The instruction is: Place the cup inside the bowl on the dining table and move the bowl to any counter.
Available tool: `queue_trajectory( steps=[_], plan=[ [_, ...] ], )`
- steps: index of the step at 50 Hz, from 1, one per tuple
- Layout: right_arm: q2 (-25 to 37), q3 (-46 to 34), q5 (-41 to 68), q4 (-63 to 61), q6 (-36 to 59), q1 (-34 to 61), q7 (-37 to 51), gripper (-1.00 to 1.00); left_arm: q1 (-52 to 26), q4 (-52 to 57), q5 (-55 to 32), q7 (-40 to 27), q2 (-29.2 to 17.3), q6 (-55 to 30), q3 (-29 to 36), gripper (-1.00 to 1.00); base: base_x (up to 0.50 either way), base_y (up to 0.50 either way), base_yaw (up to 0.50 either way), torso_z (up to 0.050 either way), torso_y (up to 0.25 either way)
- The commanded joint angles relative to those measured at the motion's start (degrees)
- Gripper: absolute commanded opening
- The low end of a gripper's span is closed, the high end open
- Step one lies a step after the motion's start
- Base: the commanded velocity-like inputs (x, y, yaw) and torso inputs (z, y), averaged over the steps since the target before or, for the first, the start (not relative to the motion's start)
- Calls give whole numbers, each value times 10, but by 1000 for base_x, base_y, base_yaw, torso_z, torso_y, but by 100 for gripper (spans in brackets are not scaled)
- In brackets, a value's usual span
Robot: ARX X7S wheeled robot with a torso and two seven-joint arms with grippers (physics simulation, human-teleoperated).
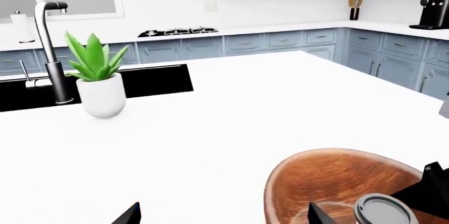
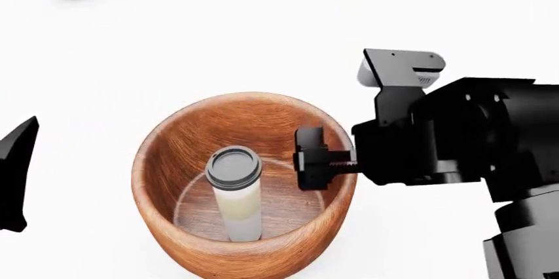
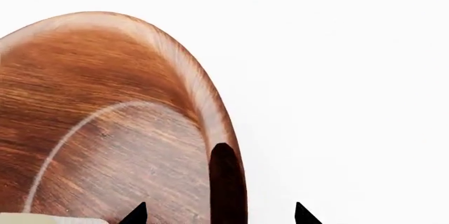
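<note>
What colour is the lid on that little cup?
Dark grey; the cup shows best in the head view.

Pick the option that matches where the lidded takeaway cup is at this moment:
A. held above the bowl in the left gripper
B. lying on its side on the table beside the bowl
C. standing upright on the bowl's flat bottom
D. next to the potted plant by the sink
C: the head view shows the cup upright inside the wooden bowl, its dark-grey lid up, while the right gripper sits at the bowl's rim.
</note>
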Motion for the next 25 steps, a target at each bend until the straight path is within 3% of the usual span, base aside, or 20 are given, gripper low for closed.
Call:
queue_trajectory(
  steps=[1,2,3,13,17,20,25],
  plan=[
    [-3,-10,-4,-1,-4,-3,-6,100,25,9,1,10,-13,10,-15,100,0,0,0,0,0],
    [-3,-9,-3,-2,-4,-3,-5,100,23,9,2,9,-12,10,-14,100,0,0,0,0,0],
    [-2,-7,-1,-4,-5,-4,-3,-100,11,4,0,6,-8,5,-8,100,0,0,0,0,0],
    [2,-27,-21,-22,-44,-9,-33,-100,8,-2,16,7,5,3,3,100,0,0,0,0,0],
    [5,-18,-16,-20,-54,-13,-36,-100,32,8,9,15,-12,13,-16,100,0,0,0,0,0],
    [2,-5,-10,-7,-56,-11,-26,-100,10,-3,22,11,10,2,7,100,0,0,0,0,0],
    [1,14,4,11,-44,0,-7,-100,25,0,27,18,8,8,3,100,0,0,0,0,0]
  ],
)
